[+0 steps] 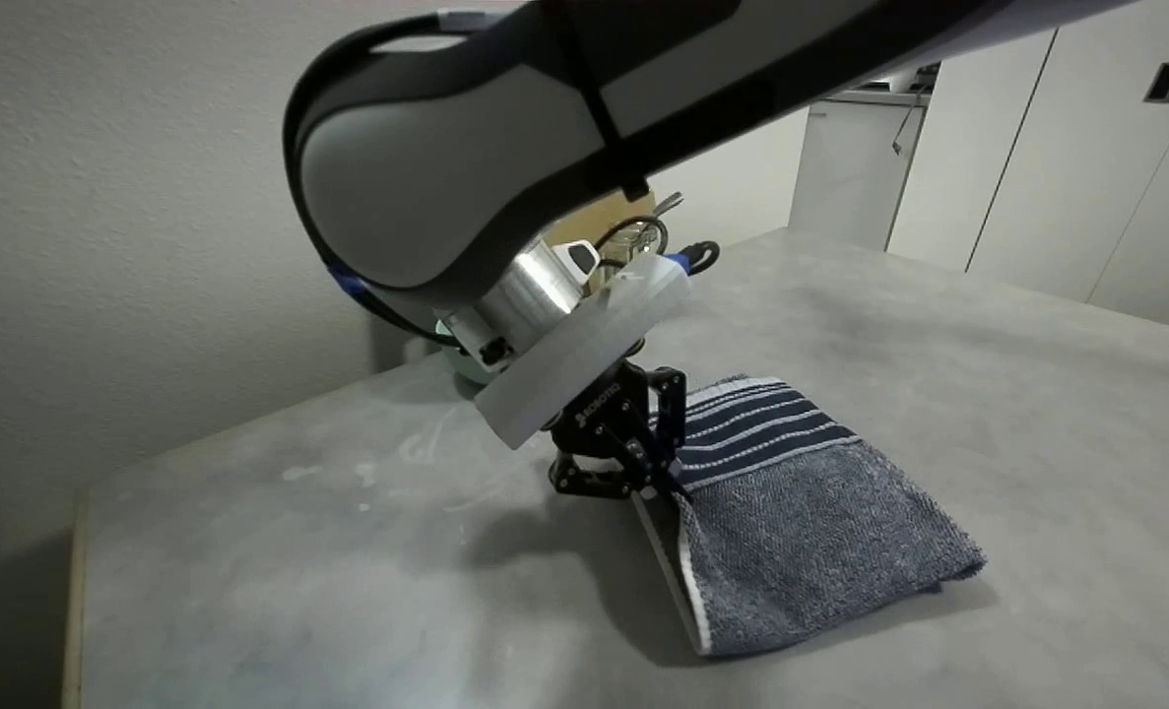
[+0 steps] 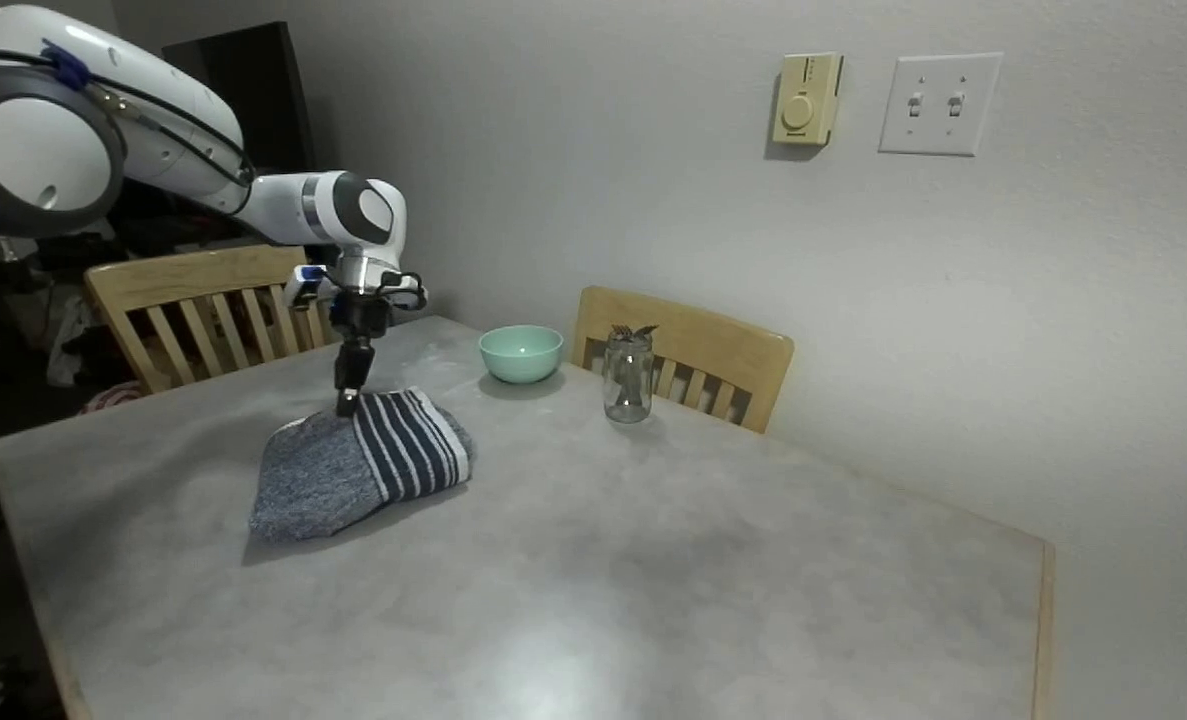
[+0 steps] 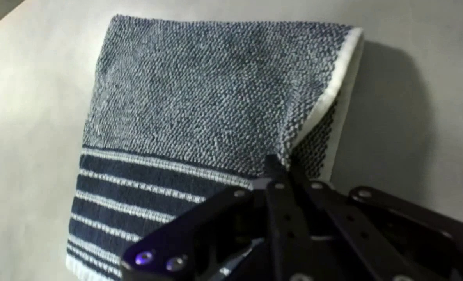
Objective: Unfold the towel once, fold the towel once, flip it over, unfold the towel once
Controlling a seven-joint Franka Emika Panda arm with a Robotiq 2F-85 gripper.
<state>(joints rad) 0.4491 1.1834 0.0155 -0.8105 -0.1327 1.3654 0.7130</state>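
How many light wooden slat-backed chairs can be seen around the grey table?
2, in an exterior view: one light wooden slat-backed chair partly behind the white robot arm; a second chair partly behind the clear glass jar. Others may be hidden.

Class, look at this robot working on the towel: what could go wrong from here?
1. The gripper is shut on only a small pinch of the towel beside its pale edge, so the cloth might slip out when lifted.
2. The lower layer shows close beside that pinch, and nothing visible pins it to the table, so it could drag along too.
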